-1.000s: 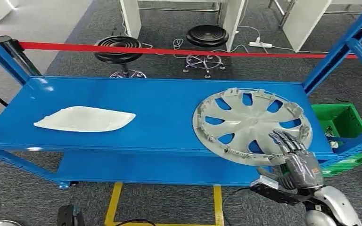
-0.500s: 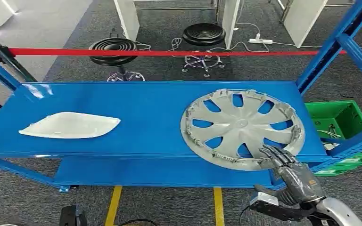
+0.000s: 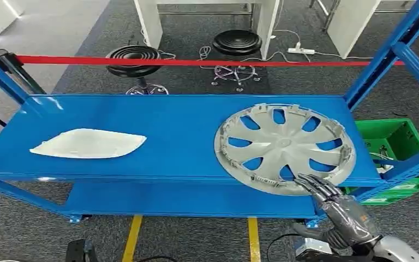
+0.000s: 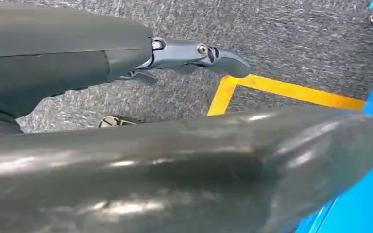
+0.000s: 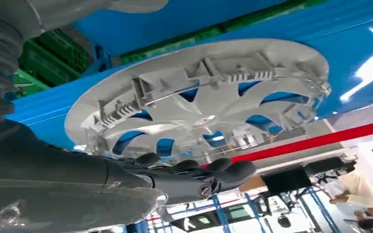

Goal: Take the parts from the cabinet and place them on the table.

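A grey hubcap [image 3: 285,147] lies flat at the right end of the blue shelf [image 3: 180,131], its near rim overhanging the front edge. My right hand [image 3: 338,210] comes up from below in front of it, with outstretched fingertips [image 3: 312,184] touching the near rim. In the right wrist view the hubcap [image 5: 199,102] lies just beyond the dark fingers [image 5: 199,175], which hold nothing. A flat white plastic part [image 3: 87,144] rests at the shelf's left end. In the left wrist view my left hand [image 4: 126,165] hangs over the carpet with thumb and fingers apart, holding nothing.
Blue uprights [image 3: 384,54] frame the shelf at the right, and a lower shelf [image 3: 185,199] sits beneath. A green crate [image 3: 395,139] stands right of the rack. Behind run a red barrier tape [image 3: 196,61] and two black stools [image 3: 133,57]. Yellow floor lines [image 3: 253,237] lie below.
My right hand has drawn back and down: its fingers lay over a hubcap spoke, now only the tips reach the near rim. The camera shifted slightly; the parts stayed put.
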You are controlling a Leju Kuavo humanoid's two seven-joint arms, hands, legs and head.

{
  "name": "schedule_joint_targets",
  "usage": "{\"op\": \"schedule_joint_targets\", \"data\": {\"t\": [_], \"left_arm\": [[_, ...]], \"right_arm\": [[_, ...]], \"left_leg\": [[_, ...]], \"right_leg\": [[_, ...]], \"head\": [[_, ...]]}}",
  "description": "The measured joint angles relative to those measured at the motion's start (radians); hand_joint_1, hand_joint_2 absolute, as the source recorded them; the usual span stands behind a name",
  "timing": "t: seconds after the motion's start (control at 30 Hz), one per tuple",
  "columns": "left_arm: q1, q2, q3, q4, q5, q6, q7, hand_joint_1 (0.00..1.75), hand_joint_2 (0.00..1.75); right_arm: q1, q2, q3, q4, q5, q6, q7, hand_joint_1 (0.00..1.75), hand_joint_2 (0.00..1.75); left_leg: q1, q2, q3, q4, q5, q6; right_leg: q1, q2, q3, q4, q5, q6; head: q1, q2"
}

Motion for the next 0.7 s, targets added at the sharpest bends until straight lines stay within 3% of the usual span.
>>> {"op": "schedule_joint_targets", "data": {"t": [0.17,0.7], "left_arm": [[0.0,-0.001,0.0,0.0,-0.009,-0.001,0.001,0.0,0.0],[0.019,-0.03,-0.005,0.007,-0.067,0.012,0.04,0.0,0.0]], "right_arm": [[-0.014,0.0,0.013,0.004,0.015,0.004,0.003,0.0,1.75],[-0.343,0.098,0.103,0.285,0.184,0.037,-0.008,0.0,1.75]], "left_leg": [[0.0,0.0,0.0,0.0,0.0,0.0],[-0.001,0.003,-0.001,0.0,0.002,0.003]], "right_leg": [[0.0,0.0,0.001,-0.001,0.0,0.001],[-0.001,0.002,0.0,-0.002,0.004,0.003]], "head": [[0.0,0.0],[0.0,0.0]]}}
